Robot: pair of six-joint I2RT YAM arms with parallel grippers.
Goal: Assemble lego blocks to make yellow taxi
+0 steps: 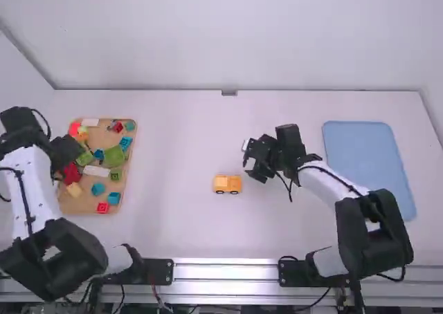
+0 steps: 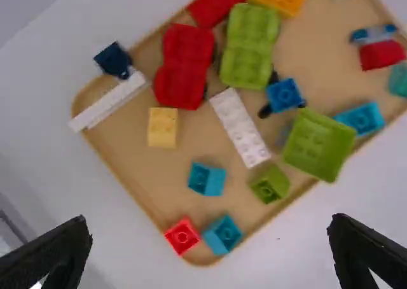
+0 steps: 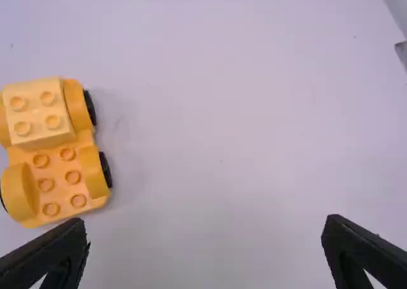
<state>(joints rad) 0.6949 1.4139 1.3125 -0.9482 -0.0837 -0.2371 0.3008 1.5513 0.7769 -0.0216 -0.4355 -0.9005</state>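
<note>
My left gripper (image 1: 66, 151) is over the left part of the block tray. In the left wrist view my left gripper (image 2: 210, 247) stands open above the tray, nothing between its fingers. A pale yellow block (image 2: 163, 127) lies in the tray beside a red car base. The orange-yellow car base (image 1: 227, 184) sits at the table's middle; in the right wrist view the car base (image 3: 60, 181) carries a pale yellow block (image 3: 39, 114) at one end. My right gripper (image 1: 252, 160), beyond and right of the car, is open and empty; in its wrist view the right gripper (image 3: 203, 247) has its fingers wide apart.
The tan tray (image 1: 79, 205) holds several loose blocks: red, green, blue and white pieces, plus car bases (image 2: 184, 66). A white block (image 2: 108, 101) and a dark blue piece (image 2: 114, 61) rest at its rim. A blue tray (image 1: 367, 162) lies at the right.
</note>
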